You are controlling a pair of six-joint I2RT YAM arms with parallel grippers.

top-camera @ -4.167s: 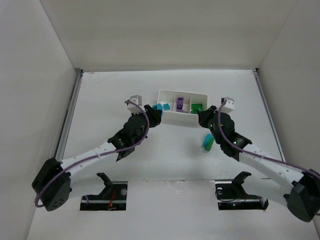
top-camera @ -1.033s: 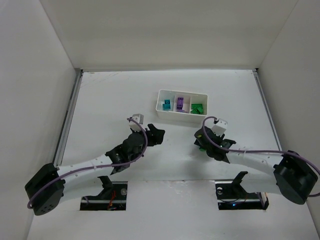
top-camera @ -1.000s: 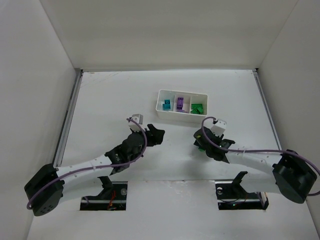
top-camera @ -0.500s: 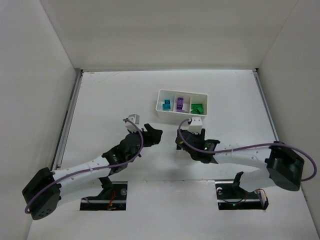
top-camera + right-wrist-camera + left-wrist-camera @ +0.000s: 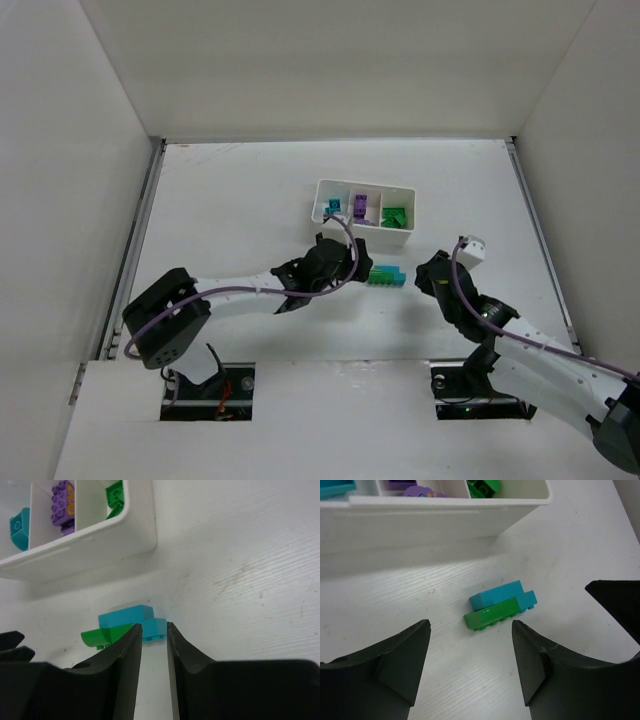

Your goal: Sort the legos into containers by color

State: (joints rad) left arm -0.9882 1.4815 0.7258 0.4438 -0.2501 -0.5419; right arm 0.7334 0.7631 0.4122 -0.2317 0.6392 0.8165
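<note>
In front of the tray (image 5: 395,238): green-and-teal stack (image 5: 385,276) now lies flat, shifted leftward, colours still joined.
Right gripper (image 5: 152,628): backed off, narrowed almost shut, empty.
Left gripper (image 5: 470,630): swung across, wide, stack just ahead.
Meaning: splitting probably comes next.

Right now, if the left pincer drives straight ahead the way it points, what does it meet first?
The left pincer would most likely meet the green-and-teal brick stack, lying just ahead of its open jaws. The white tray wall stands beyond that.
</note>
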